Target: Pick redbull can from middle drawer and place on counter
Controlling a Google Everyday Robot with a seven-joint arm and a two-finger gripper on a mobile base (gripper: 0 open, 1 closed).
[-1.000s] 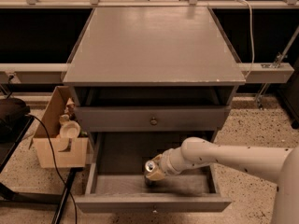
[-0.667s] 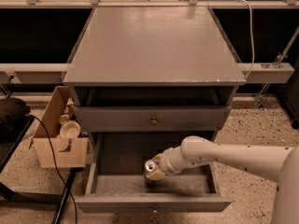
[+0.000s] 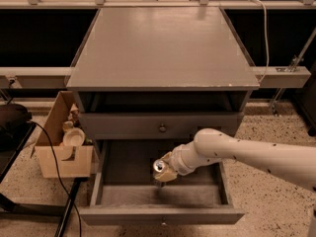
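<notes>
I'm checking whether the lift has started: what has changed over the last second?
The gripper, shut on the redbull can, has risen a little inside the middle drawer, carrying the can up with it; the arm rose too. The middle drawer stays open, and the counter and the cardboard box are unchanged.

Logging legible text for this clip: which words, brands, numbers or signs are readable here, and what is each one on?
No text can be read in this view.
redbull can, held in the gripper above the middle drawer: mainly the silver lid faces the camera; no brand name legible.
cardboard box left of the cabinet: no print legible.
counter: no lettering visible.
</notes>
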